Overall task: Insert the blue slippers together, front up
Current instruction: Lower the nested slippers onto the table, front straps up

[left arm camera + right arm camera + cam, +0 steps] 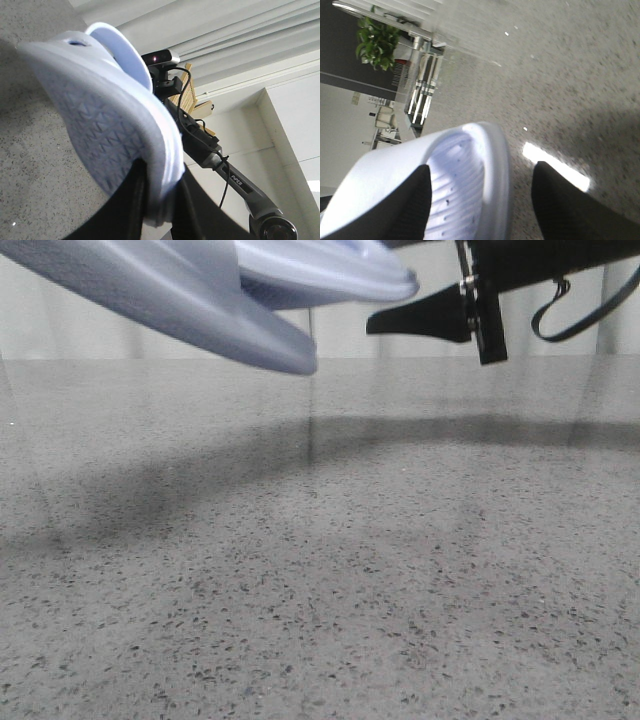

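Slippers (200,300) hang high above the speckled table (320,590), the left gripper (150,200) pinching one by its sole edge, the right gripper (480,200) spread around the other, seemingly to nest them mid-air.

The blue slippers (230,300) hang above the table (320,570), left of the right claw (440,322).

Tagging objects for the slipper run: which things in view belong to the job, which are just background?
Job: blue slippers, one in the left gripper, one at the right gripper.

Background: potted plant; speckled table.
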